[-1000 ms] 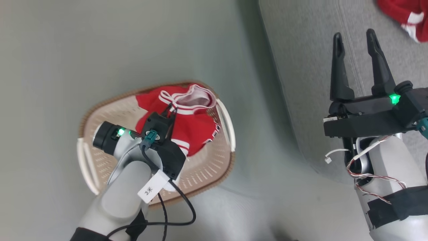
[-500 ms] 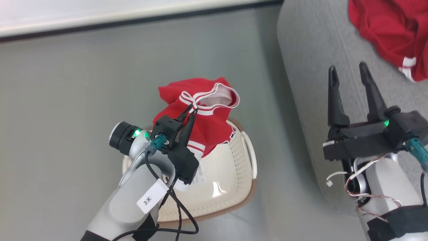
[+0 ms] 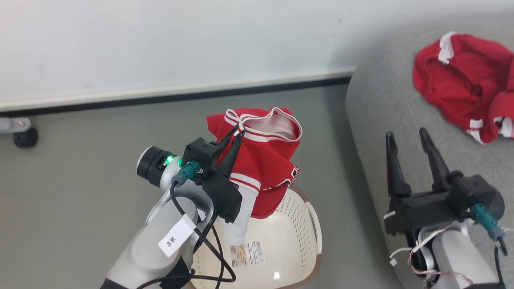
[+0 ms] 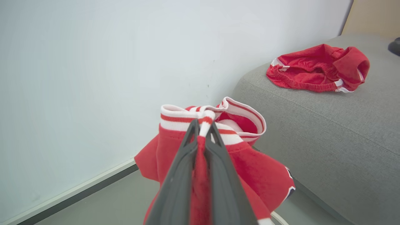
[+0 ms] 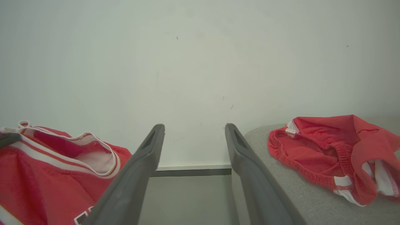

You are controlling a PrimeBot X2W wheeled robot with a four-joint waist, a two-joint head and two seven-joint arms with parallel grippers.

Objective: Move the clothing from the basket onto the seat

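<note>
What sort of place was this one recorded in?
Likely a plain indoor room, perhaps a lab mock-up of a home: grey upholstered seat, laundry basket on a smooth grey floor, bare white wall.

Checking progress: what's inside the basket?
The basket shows a bare cream bottom and a printed label; the jersey hanging from the left pincer and the arm cover the rest.

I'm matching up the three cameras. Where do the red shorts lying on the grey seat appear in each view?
Head view: the shorts sit upper right, on the seat.
Left wrist view: shorts upper right, on the seat's top.
Right wrist view: shorts at the right, on the seat.
Shared landmark: the red jersey pinched in the left gripper, left of the seat in every view.
</note>
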